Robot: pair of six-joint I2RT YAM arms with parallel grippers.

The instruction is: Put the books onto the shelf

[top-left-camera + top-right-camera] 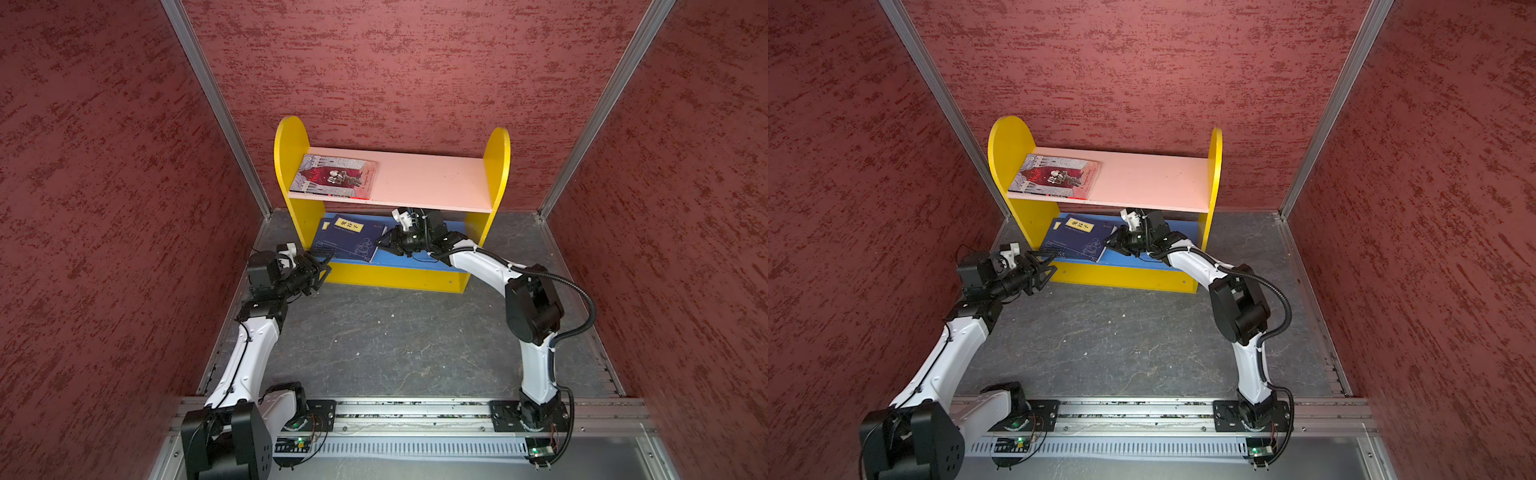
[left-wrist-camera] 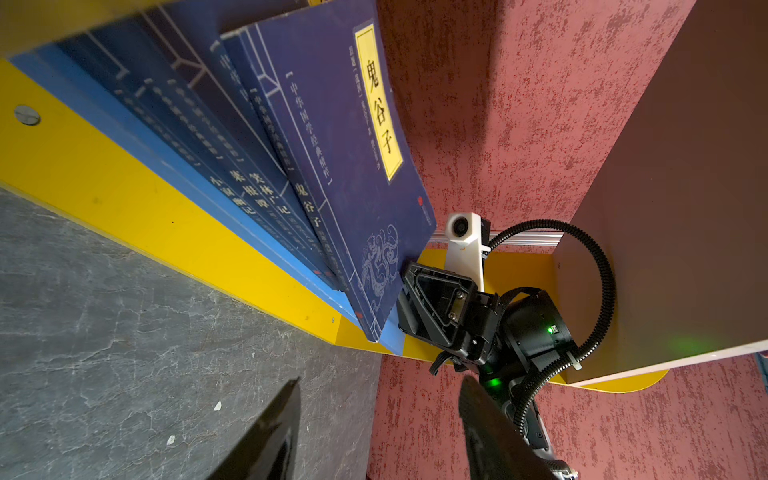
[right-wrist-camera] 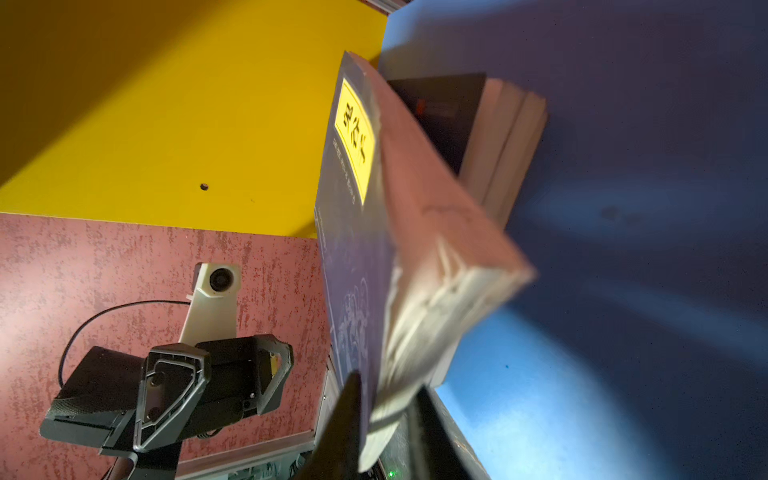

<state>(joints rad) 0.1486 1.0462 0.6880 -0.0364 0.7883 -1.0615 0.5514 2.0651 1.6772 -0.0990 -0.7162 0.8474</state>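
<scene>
Books (image 1: 351,243) are all off the tabletop (image 1: 374,340), so the step in hand looks like settling the last one. Nearest, the left gripper (image 1: 326,266) hangs just in front of the shelf (image 1: 291,141), jaws apart and empty, close by the navy stack's front corner. Beyond it, the stack lies on the blue lower board (image 1: 415,262). Its top book (image 2: 345,166) is skewed and raised at one corner, which sits between the jaws of the right gripper (image 1: 380,243). Whether they pinch it or stand loose cannot be told. Doing this well means opening fully, then backing straight out under the pink board (image 1: 432,183) without dragging the cover. Farthest, the red book (image 1: 334,176) lies flat on that board.
</scene>
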